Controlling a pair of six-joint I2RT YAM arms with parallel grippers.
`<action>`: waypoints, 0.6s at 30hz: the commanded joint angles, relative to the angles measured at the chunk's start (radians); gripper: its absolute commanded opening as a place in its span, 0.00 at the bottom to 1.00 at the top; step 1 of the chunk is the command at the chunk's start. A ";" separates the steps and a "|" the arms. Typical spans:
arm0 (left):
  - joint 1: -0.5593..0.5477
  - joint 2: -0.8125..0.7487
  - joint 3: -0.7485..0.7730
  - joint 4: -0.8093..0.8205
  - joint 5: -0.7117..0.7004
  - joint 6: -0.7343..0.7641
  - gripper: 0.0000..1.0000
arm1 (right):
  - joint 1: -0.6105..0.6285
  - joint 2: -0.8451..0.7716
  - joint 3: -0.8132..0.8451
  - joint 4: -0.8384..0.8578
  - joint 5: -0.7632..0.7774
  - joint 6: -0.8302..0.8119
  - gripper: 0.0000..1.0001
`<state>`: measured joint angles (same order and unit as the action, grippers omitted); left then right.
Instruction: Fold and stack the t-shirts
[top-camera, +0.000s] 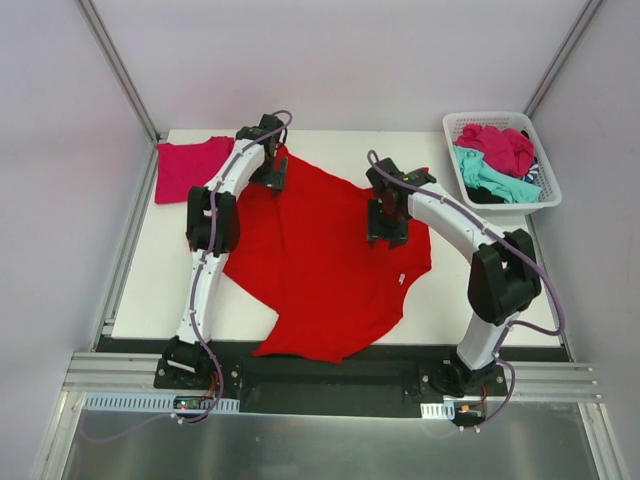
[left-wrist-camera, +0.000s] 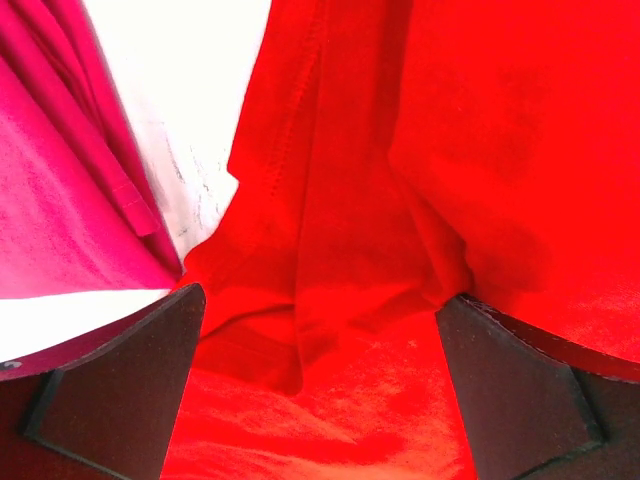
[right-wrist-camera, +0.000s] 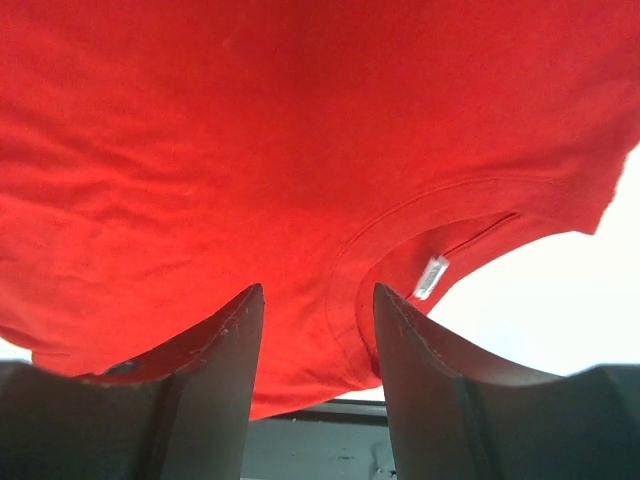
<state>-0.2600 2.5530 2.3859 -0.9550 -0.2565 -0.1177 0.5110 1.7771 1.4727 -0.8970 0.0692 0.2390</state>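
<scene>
Right tool (right-wrist-camera: 317, 295) gapes over red t-shirt (right-wrist-camera: 300, 150) near white tag (right-wrist-camera: 431, 277) (unreadable); left tool (left-wrist-camera: 320, 298) wide.

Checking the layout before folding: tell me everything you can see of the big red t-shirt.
The red t-shirt is bright, soft knit cloth, spread mostly flat but askew across the middle of the white table, lightly creased, one corner overhanging the near edge. Its round collar with a small white label lies toward the right. A stitched fold is bunched below the open left hand; the open right hand hangs by the collar.
</scene>
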 joint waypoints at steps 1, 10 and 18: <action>0.018 0.067 0.021 -0.045 -0.066 0.012 0.99 | 0.064 -0.021 -0.037 0.000 -0.039 0.014 0.51; 0.060 0.004 0.010 -0.056 0.063 -0.037 0.99 | 0.109 0.065 -0.017 -0.006 -0.052 0.008 0.50; 0.108 -0.040 0.012 -0.074 0.206 -0.094 0.99 | 0.101 0.117 0.015 0.001 -0.040 0.014 0.50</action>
<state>-0.1776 2.5599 2.3997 -0.9825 -0.1223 -0.1757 0.6182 1.8671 1.4384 -0.8921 0.0216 0.2398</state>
